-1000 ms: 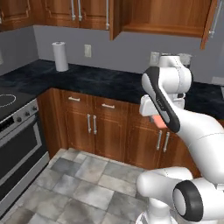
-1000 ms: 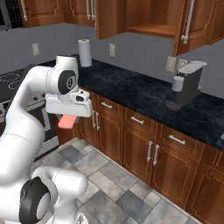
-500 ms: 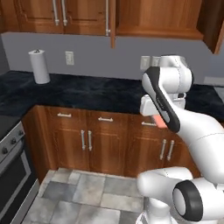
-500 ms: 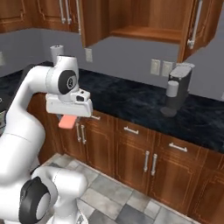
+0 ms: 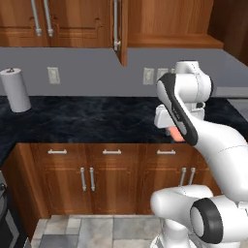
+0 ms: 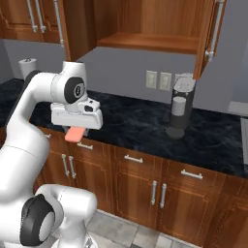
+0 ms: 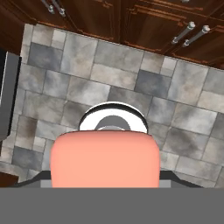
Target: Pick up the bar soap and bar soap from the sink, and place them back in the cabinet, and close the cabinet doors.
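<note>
the gripper [image 6: 76, 131] hangs below the white hand, pointing down in front of the low cabinets [image 6: 140, 186], and its fingers are closed around a salmon-pink bar soap [image 6: 76, 134] that sticks out beneath the hand. from the left base view the same bar soap [image 5: 176, 133] shows as a pink edge tucked against the arm, at about the height of the black countertop [image 5: 87, 118]. in the hand view the bar soap [image 7: 105, 159] sits wide and flat across the lower middle, above the grey stone floor tiles [image 7: 131, 87]. the cabinet [image 6: 150, 29] overhead is open, its plain wood shelf bare on the visible part, and a cabinet door [image 6: 206, 38] with a long silver handle stands swung out at its right side; in the left base view a door [image 5: 121, 31] shows edge-on. a coffee machine [image 6: 180, 106] stands on the countertop under the open cabinet, and a paper towel roll [image 5: 14, 89] stands on it well to the left.
</note>
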